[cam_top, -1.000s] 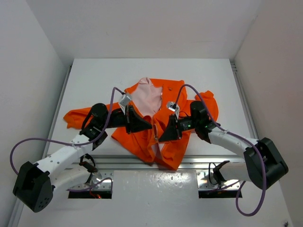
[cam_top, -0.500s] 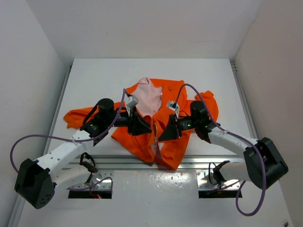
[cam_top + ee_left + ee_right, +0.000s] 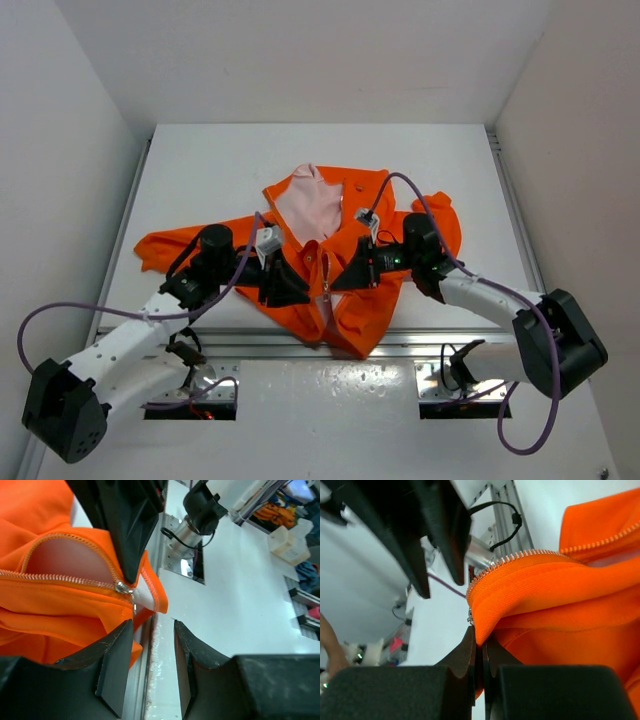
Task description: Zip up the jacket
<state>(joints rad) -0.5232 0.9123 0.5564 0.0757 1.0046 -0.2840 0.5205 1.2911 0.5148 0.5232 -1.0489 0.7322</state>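
I have the jacket (image 3: pixel 365 310) lying open-fronted on the bench (image 3: pixel 200 170), hem draped over the near edge, collar pointing away from me. My right gripper (image 3: pixel 479 636) has its jaws clamped on a fold of the front edge, right at the zipper teeth. My left gripper (image 3: pixel 152 630) has its jaws apart and empty, with the zipper slider (image 3: pixel 120 586) just ahead of them, a little to one side. The zip runs hem to collar, so I judge the left arm nearer for the pull

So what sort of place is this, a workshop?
Probably a robotics lab test bench: white table, white walls boxing it in, left arm and right arm bolted at its near edge, orange jacket laid out.
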